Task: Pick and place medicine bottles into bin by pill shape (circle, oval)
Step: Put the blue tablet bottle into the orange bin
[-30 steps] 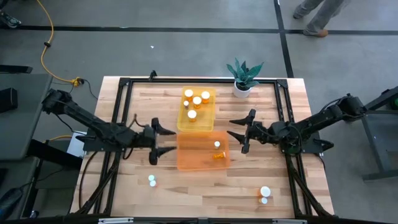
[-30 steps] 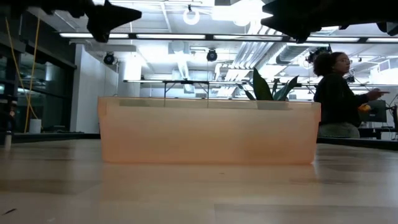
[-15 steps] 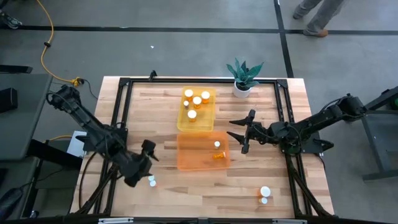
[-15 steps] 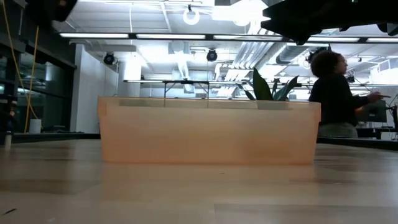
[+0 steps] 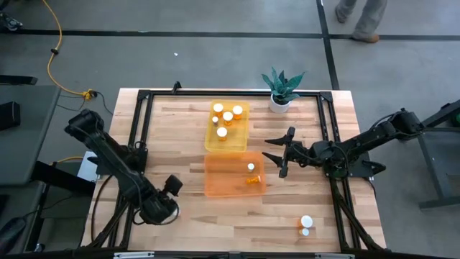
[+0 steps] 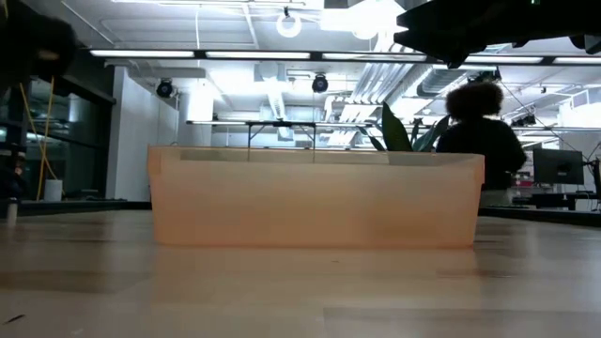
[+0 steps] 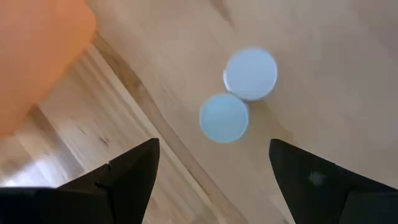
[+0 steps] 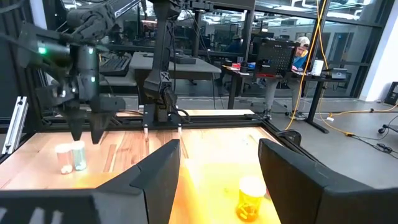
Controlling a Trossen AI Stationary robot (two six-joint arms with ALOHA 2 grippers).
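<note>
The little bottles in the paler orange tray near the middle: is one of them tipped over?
Yes. The bottle nearer the front of the orange tray lies on its side, showing its orange body. The other bottle stands upright, showing only its white cap.

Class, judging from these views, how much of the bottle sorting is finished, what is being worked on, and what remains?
Done: five bottles sit in the yellow bin, two in the orange bin.
In hand: nothing held; the open left gripper hangs above two white-capped bottles.
Left: those two and another pair near the front right; the right gripper waits.
</note>
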